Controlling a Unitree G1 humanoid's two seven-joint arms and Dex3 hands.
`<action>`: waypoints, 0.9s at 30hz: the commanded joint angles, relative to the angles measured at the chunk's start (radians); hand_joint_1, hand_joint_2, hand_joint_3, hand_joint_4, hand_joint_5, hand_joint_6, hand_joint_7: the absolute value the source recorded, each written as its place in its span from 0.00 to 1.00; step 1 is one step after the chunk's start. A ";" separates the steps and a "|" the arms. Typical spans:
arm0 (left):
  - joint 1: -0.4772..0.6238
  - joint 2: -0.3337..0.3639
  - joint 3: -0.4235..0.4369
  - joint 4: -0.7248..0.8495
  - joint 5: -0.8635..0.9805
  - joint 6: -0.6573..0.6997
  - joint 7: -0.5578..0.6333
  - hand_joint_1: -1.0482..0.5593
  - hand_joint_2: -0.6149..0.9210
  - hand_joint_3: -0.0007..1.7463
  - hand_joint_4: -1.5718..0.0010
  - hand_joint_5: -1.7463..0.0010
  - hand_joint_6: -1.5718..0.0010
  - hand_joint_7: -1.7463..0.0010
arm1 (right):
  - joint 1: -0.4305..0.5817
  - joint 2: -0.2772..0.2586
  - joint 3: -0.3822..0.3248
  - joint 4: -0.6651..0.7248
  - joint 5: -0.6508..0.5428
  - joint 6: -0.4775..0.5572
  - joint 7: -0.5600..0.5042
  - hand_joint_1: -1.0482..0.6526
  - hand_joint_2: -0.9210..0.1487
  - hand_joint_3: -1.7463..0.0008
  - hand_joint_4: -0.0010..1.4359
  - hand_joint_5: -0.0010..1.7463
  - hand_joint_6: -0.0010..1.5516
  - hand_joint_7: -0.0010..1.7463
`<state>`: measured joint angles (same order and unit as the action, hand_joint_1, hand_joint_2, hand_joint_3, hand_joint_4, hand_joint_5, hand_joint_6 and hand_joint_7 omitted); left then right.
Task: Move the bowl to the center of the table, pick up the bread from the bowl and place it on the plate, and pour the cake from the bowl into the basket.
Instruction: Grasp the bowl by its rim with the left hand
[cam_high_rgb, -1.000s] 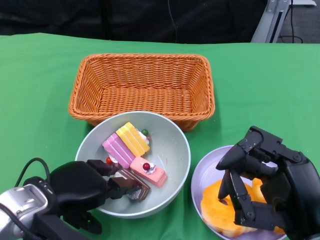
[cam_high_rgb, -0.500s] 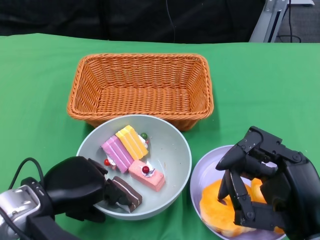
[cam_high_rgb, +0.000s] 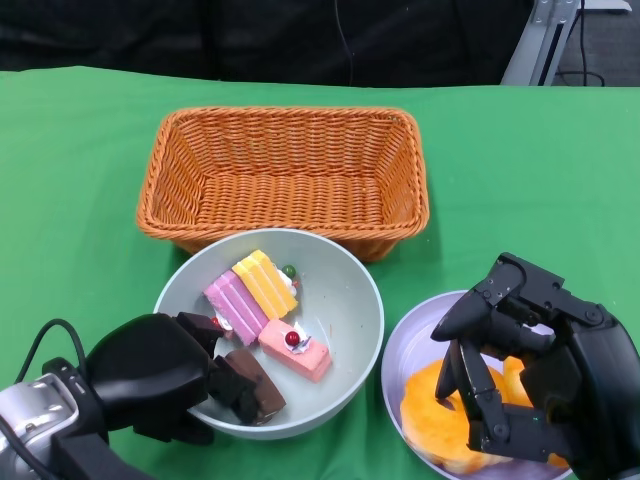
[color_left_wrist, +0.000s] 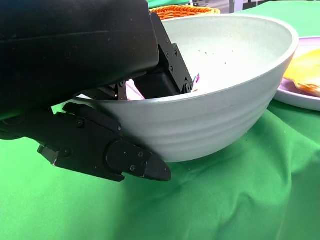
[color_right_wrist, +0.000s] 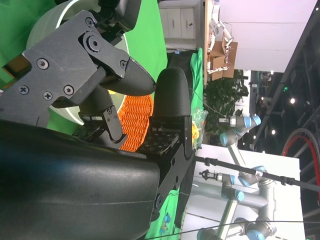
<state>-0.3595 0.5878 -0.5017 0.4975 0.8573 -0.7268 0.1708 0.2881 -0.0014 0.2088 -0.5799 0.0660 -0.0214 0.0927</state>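
The pale green bowl (cam_high_rgb: 368, 290) sits just in front of the basket and holds several cake pieces: a pink striped one (cam_high_rgb: 232, 303), a yellow one (cam_high_rgb: 265, 282), a pink one with a cherry (cam_high_rgb: 297, 352) and a chocolate one (cam_high_rgb: 250, 388). My left hand (cam_high_rgb: 150, 378) grips the bowl's near-left rim. In the left wrist view its fingers (color_left_wrist: 107, 152) clamp the bowl (color_left_wrist: 225, 100) wall from inside and outside. My right hand (cam_high_rgb: 535, 385) arches over the orange bread (cam_high_rgb: 430, 410), which lies on the lilac plate (cam_high_rgb: 398, 352), fingers apart.
The wicker basket (cam_high_rgb: 285, 175) stands empty behind the bowl, its front wall almost touching the rim. The plate is close to the bowl's right side. Green cloth covers the table, with bare cloth to the left and far right.
The bowl has shifted slightly toward me in the left hand, and the chocolate cake has slid nearer that hand. The right hand has stayed still over the bread.
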 joint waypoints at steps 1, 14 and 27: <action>0.001 0.012 -0.017 0.031 0.026 0.011 -0.008 0.48 1.00 0.05 0.60 0.10 0.48 0.45 | 0.006 -0.005 -0.005 -0.012 0.007 -0.004 0.000 0.57 0.47 0.26 0.56 0.92 0.46 0.80; -0.006 0.026 -0.026 0.012 -0.015 0.037 -0.157 0.45 1.00 0.10 0.48 0.89 0.56 0.99 | 0.011 -0.004 0.001 -0.010 0.001 -0.015 0.001 0.58 0.45 0.26 0.54 0.92 0.45 0.80; -0.015 0.012 -0.029 0.035 -0.017 0.042 -0.175 0.47 1.00 0.07 0.34 0.71 0.30 0.97 | 0.014 -0.001 0.002 -0.013 -0.010 -0.011 -0.009 0.58 0.48 0.23 0.55 0.93 0.46 0.81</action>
<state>-0.3856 0.5919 -0.5157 0.5048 0.8272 -0.6893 0.0106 0.2953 -0.0010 0.2115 -0.5799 0.0598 -0.0338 0.0900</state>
